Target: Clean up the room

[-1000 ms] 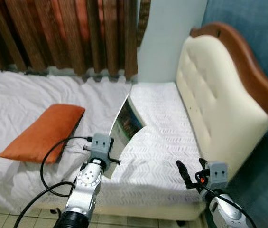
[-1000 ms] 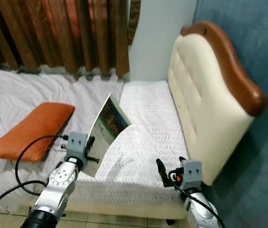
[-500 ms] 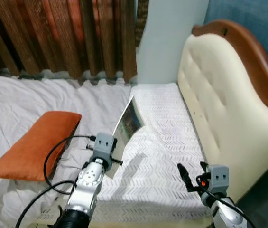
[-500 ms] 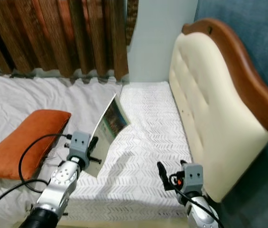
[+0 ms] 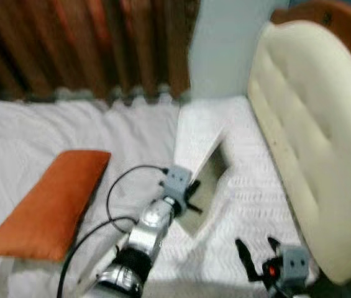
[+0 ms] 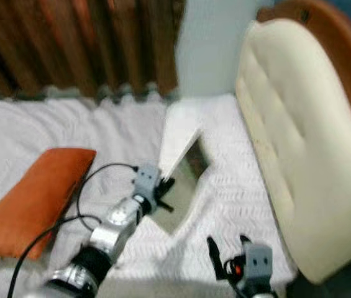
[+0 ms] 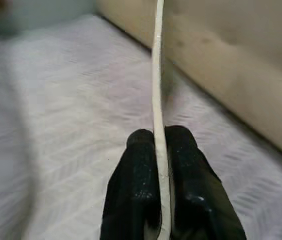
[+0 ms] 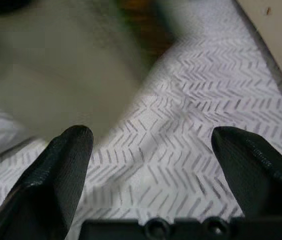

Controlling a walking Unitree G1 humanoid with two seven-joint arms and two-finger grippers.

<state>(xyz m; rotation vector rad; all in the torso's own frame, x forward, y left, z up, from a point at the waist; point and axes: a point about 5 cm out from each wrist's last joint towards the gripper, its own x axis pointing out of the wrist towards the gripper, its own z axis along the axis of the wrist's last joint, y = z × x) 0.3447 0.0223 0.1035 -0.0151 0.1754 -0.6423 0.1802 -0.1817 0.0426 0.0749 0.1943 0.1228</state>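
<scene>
Filling most of the blurred head views, a white bed (image 5: pixel 51 130) runs from the left edge to the cream padded headboard (image 5: pixel 315 136) at the right, with brown curtains (image 5: pixel 82 43) across the top. An orange pillow (image 5: pixel 48 202) lies at lower left on the sheet. Near the centre, a thin flat book (image 5: pixel 207 186) stands tilted above the chevron-patterned cover (image 8: pixel 205 100), pinched along its left edge by the left hand (image 7: pixel 159 200), whose black fingers are pressed together on it. At the bottom right, the right hand (image 5: pixel 257 256) hangs above the cover with its fingers (image 8: pixel 63 165) spread wide apart, gripping nothing.
</scene>
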